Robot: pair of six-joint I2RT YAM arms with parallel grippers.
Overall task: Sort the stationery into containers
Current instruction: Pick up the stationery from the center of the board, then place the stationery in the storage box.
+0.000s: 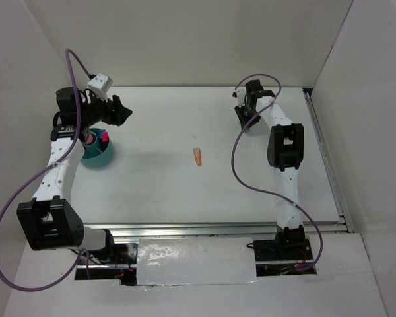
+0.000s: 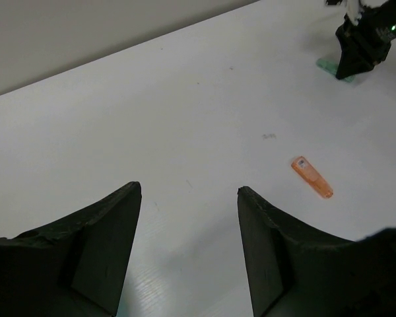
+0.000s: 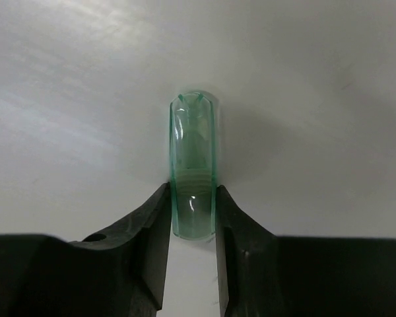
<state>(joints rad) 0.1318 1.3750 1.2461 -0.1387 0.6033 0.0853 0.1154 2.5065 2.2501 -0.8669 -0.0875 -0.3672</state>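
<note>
right fingers (image 3: 152,244) pinching green cap (image 3: 193,165); orange cap (image 1: 197,156) well apart

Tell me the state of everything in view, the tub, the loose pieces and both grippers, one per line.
teal tub: upright, pens standing in it.
orange cap: lying flat on the table, nothing touching it.
green cap: pinched between the right gripper's fingers.
left gripper: open, empty.
right gripper: closed on the green cap.

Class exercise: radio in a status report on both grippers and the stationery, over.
Left gripper open, empty. Right gripper pinching green clear piece. Orange item loose mid-table. Nothing blocking.
</note>
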